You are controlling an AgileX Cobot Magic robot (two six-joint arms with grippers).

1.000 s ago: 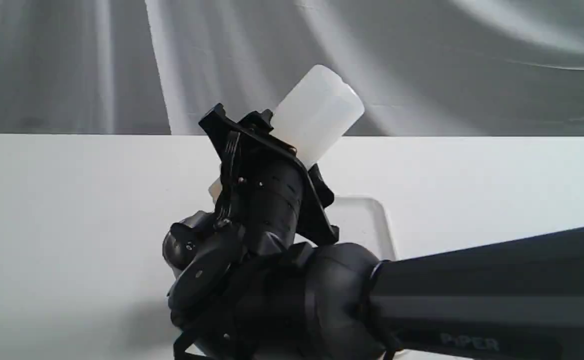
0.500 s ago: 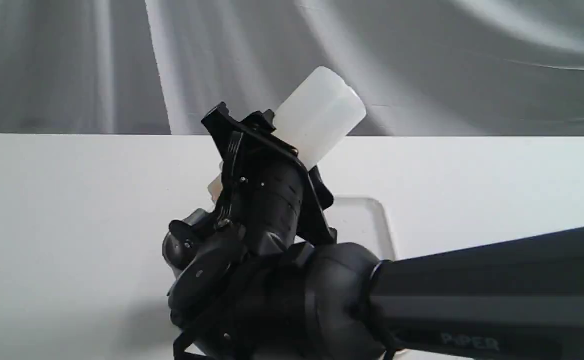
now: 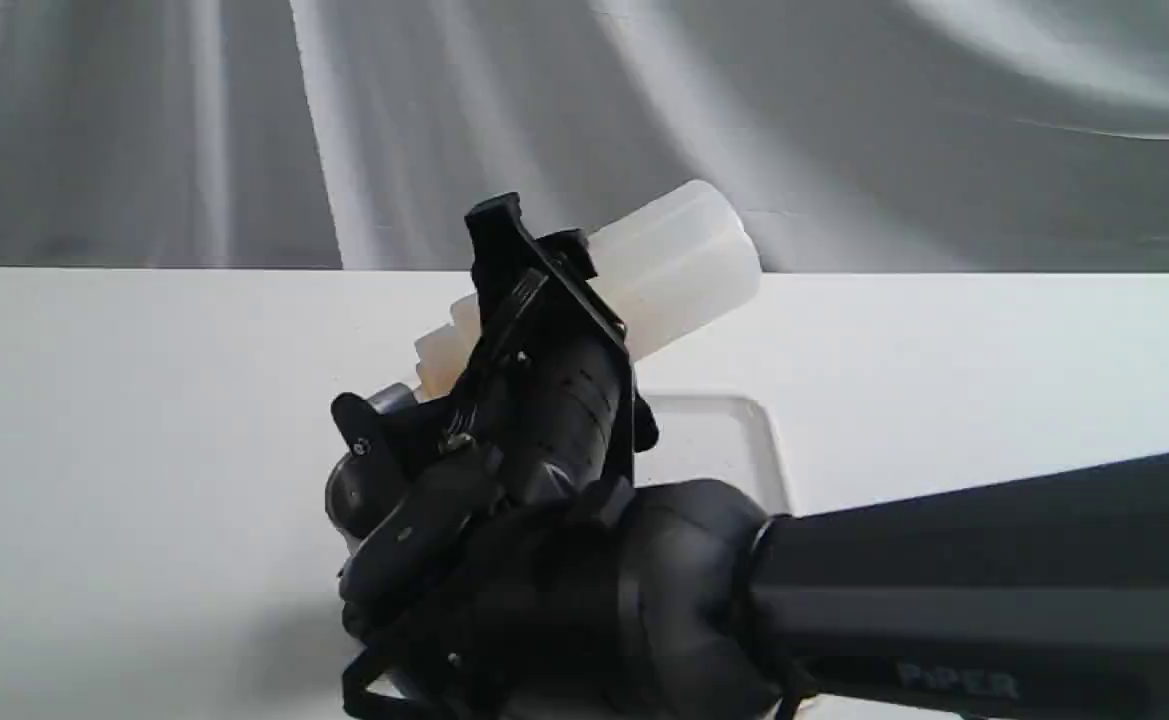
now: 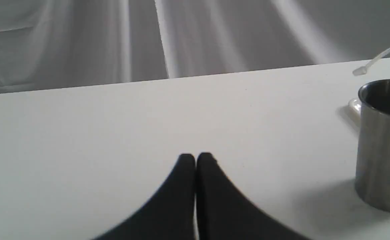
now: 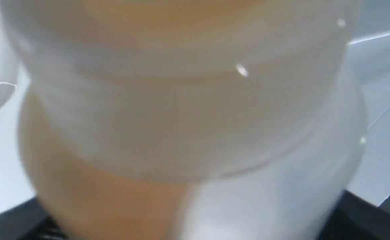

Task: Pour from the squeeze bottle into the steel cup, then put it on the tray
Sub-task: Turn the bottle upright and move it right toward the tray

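Pressing its two dark fingers together with nothing between them, the left end effector (image 4: 196, 159) sits at the bottom centre of the left wrist view, over bare white worktop (image 4: 81, 133). At the right edge of that frame the steel cup (image 4: 380, 146) stands upright on the worktop, dark inside. The bottle's thin cap strap (image 4: 378, 60) slants in from the upper right corner, above the cup's rim and clear of it.

In the exterior view the left third of the frame is bare worktop, with grey cloth (image 3: 944, 150) hanging behind. Just left of centre the right end effector (image 3: 559, 300) is clamped around the squeeze bottle (image 3: 684, 260), held in the air and tilted well over. Its flat base points to the upper right and its neck dips to the lower left. The nozzle is hidden behind the black wrist, and I cannot tell whether liquid is leaving it. Right of the end effector the tray (image 3: 734, 440) lies flat on the worktop, partly covered by the right arm (image 3: 994, 590), which fills the lower right.

In the right wrist view the blurred bottle wall fills the frame, with amber liquid (image 5: 108, 200) at the lower left.
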